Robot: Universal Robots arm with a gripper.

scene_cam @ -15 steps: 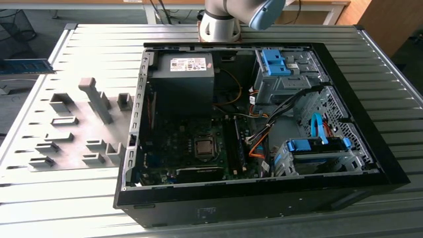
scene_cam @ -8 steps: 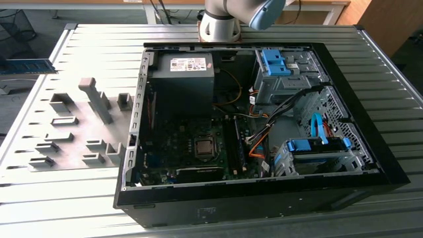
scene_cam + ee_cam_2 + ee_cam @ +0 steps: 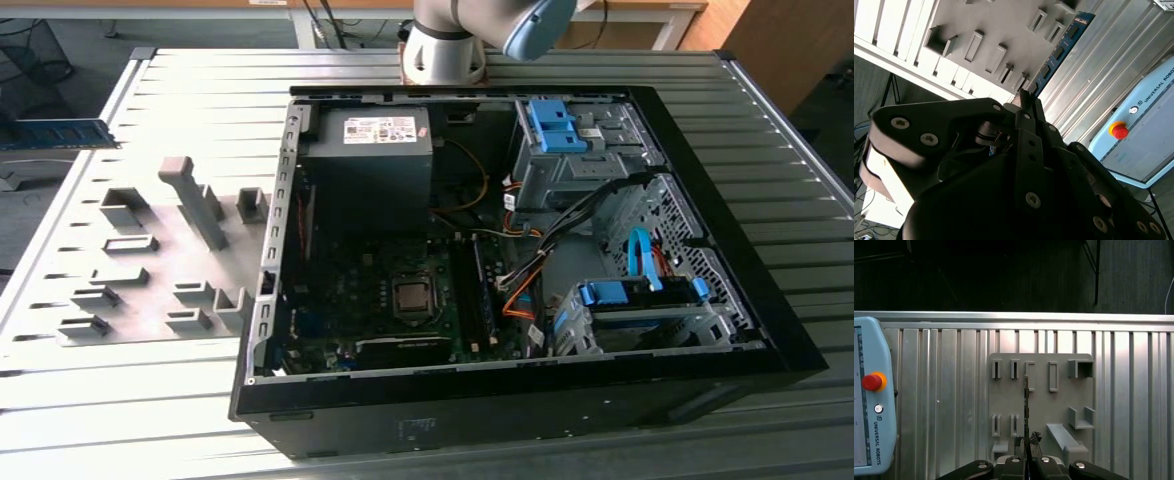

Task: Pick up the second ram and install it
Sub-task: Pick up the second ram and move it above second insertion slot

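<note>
Second ram (image 3: pixel 1061 47): slim blue-green board with a row of black chips. It is sticking straight out from the gripper (image 3: pixel 1026 441), which is pinching one end, and is showing edge-on in the first wrist view.

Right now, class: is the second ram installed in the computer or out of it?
Out. The end effector grips the second ram near the gray holder plate, outside the computer case.

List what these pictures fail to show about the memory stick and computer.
- The memory stick: one end cut off by the exterior view's left edge.
- Its gripped end: hidden behind the gripper in the second wrist view.
- In the computer, the memory slots: too small and dark, exterior view.
</note>
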